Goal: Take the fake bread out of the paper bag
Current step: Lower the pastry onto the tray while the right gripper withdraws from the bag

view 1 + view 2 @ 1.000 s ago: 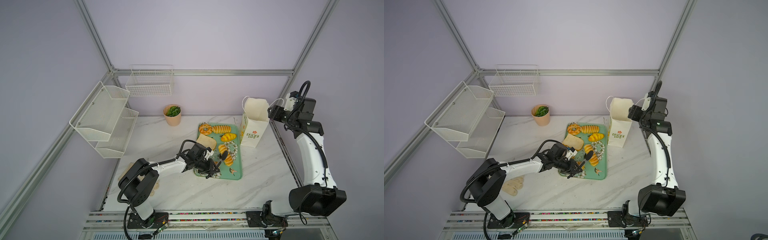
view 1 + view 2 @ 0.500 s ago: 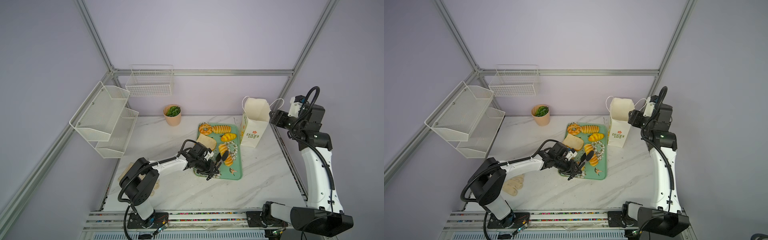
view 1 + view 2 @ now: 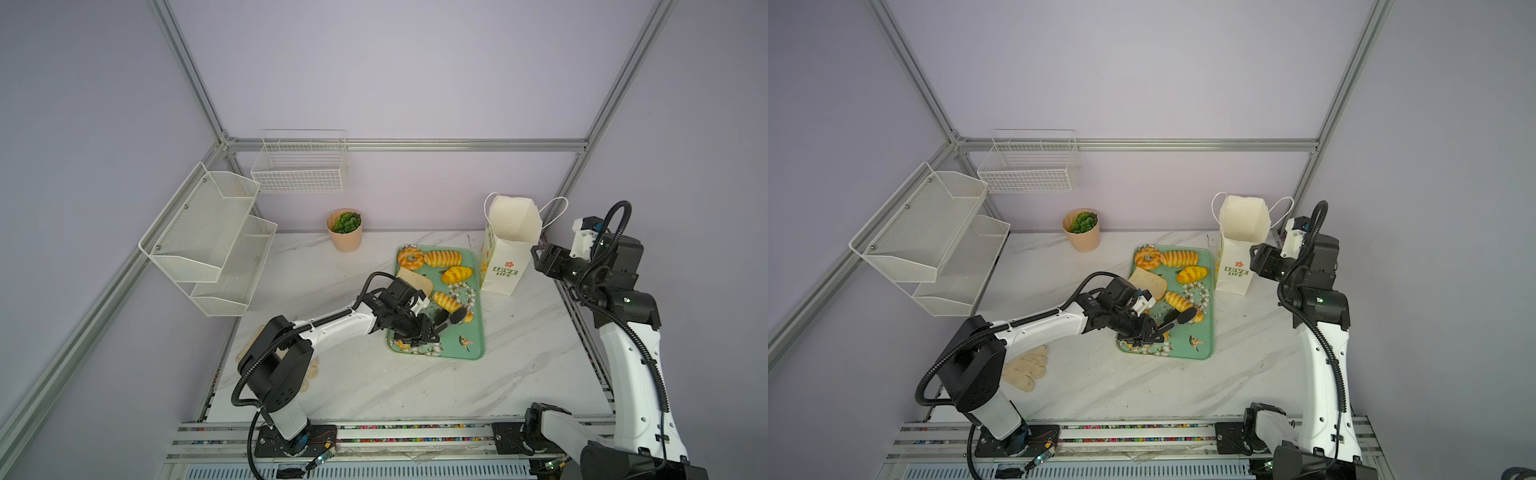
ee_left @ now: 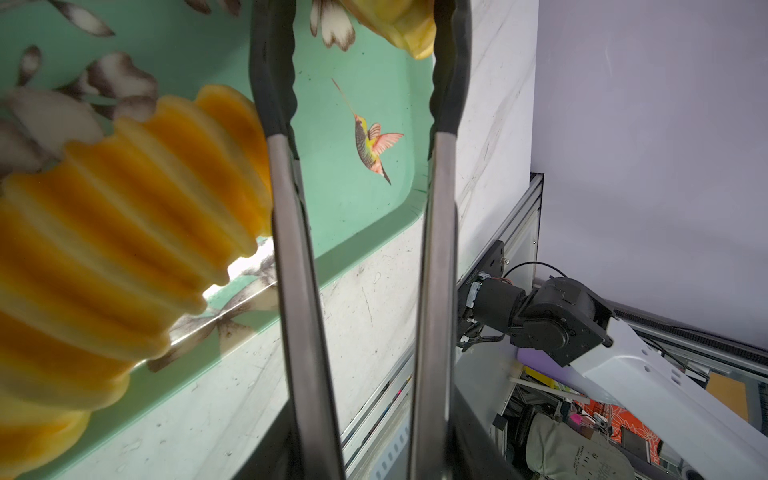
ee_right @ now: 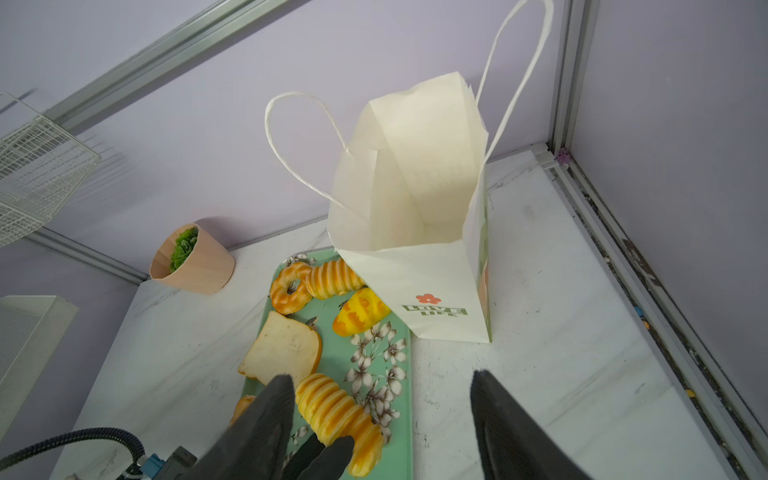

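paper bag point(image 3: 503, 272) mouth open, fake bread point(image 3: 442, 258) crowding tray point(image 3: 476, 332) beside, table point(image 3: 523, 357) bare nearby

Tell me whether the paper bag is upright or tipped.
Upright. The paper bag stands on its base on the table beside the tray, its open mouth facing up.

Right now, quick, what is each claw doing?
Left claw: closed on the tongs, whose tips are apart and empty.
Right claw: open, holding nothing.
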Controlling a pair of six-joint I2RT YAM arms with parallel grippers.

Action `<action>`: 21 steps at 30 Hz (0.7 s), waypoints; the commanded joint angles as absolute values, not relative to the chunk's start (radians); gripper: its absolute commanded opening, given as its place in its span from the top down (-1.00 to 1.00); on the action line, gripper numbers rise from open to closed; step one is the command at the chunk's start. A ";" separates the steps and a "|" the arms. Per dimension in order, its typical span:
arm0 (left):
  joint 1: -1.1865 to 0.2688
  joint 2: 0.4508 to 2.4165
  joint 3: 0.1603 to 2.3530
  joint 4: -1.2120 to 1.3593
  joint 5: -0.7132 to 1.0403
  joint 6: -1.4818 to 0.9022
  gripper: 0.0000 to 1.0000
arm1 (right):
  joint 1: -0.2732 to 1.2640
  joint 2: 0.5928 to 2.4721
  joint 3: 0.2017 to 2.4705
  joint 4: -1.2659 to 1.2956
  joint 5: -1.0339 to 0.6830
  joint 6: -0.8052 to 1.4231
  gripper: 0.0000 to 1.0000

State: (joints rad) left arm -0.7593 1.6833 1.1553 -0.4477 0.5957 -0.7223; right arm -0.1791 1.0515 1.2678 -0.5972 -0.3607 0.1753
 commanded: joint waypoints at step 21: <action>-0.685 1.310 1.204 -0.655 0.519 -0.614 0.45 | -0.173 0.860 0.823 -0.408 -0.317 0.268 -0.38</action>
State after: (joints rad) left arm -0.7055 1.3266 1.1557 -0.6765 0.5293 -0.6579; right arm -0.1783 0.8700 0.8490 -0.4736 -0.3286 0.2295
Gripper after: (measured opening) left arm 0.291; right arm 0.692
